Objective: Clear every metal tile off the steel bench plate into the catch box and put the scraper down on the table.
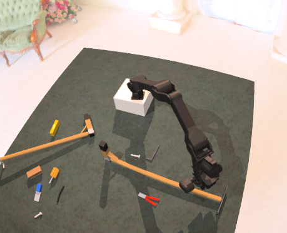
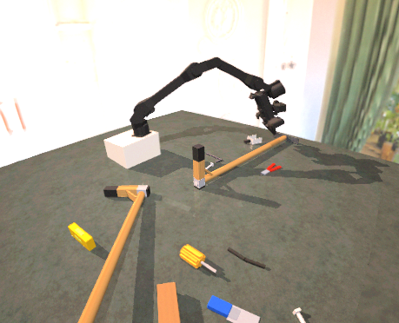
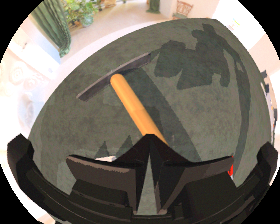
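A long scraper-like tool (image 1: 154, 175) (image 2: 244, 157) (image 3: 133, 105) with an orange rod lies across the table. Its black-ended grip (image 1: 104, 150) (image 2: 198, 161) stands up at one end, and a thin dark blade (image 1: 222, 200) (image 3: 136, 63) is at the other. A second such tool (image 1: 44, 146) (image 2: 114, 256) lies farther left in the top view. My gripper (image 1: 207, 186) (image 2: 274, 130) (image 3: 150, 137) is shut and empty, above the first rod near its blade end. I cannot make out the steel plate, metal tiles or catch box in these views.
Red pliers (image 1: 151, 199) (image 2: 271, 168), an L-shaped key (image 1: 154, 154) and a bolt (image 1: 135, 155) lie beside the near rod. A white-grey part (image 2: 255, 139) lies behind its blade end. A yellow block (image 1: 54, 128), orange block (image 1: 34, 172) and screwdriver (image 1: 54, 174) are left.
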You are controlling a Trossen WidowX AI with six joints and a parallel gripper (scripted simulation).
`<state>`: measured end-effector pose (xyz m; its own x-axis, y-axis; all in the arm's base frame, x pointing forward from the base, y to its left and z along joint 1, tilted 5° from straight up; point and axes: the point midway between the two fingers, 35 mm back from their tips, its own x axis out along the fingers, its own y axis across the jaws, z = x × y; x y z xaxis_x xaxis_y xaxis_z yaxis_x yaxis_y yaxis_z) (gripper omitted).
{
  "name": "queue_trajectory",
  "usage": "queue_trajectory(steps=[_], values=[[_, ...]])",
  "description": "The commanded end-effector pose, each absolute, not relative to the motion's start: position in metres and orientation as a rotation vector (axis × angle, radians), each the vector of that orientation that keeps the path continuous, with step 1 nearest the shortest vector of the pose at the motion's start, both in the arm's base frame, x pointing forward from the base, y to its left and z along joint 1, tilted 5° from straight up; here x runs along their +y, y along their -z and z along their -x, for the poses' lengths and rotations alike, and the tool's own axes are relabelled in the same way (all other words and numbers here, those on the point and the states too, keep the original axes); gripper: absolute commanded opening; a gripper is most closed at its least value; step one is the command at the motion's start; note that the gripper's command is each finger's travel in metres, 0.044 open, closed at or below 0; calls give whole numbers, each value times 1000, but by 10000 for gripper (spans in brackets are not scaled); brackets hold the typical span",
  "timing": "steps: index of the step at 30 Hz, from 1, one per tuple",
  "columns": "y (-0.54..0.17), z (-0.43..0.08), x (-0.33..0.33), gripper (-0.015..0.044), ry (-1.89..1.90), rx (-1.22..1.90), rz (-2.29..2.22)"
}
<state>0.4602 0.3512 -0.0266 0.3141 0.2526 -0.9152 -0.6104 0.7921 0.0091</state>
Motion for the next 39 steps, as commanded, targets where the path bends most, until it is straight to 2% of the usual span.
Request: queue_trajectory(steps=[1, 14, 39], values=[[44, -457, 350, 0, -587, 1134, 365], [75, -452, 346, 0, -588, 1146, 362], [76, -451, 346, 0, -588, 1147, 362]])
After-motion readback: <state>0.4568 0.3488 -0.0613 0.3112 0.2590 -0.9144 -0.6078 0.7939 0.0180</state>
